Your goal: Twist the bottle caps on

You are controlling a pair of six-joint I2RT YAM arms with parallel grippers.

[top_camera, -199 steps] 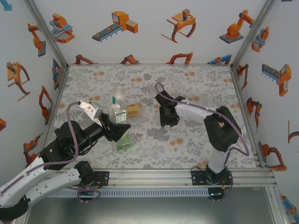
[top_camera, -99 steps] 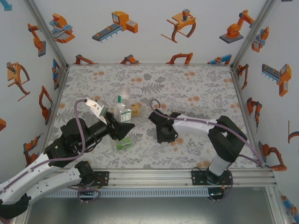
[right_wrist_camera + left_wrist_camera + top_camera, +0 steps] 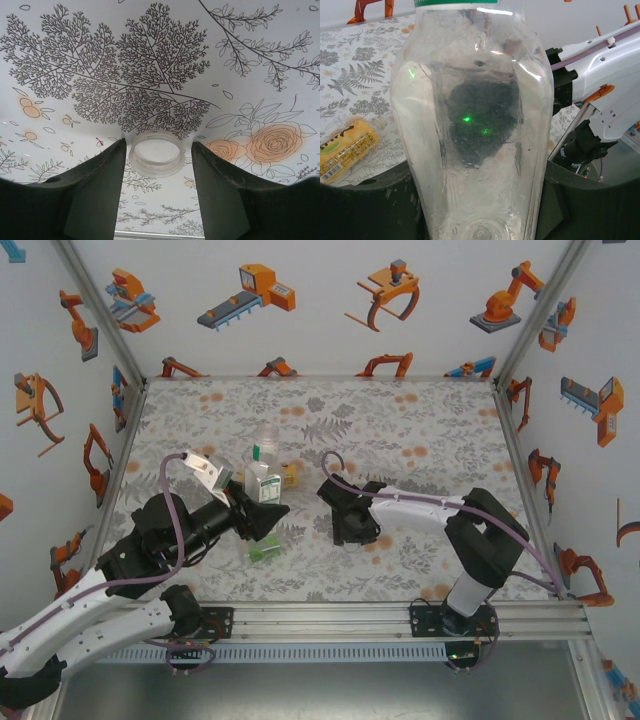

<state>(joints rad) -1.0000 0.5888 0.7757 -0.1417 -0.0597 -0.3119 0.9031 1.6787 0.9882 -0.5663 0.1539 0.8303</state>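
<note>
Tabletop (image 3: pixel 420 420) of grey ferns and orange blooms, robot-print walls (image 3: pixel 320 340).

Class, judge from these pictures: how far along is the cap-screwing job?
Done: no cap looks screwed on. In hand: the left claw grips the green-labelled bottle; the right claw is open astride the whitish cap, which lies on the table. To do: grasp that cap and screw it on, then do the small green-labelled bottle lying by the left claw.

bottles (image 3: pixel 262 478) clustered mid-left, tabletop (image 3: pixel 420 420) open right, beyond
</note>
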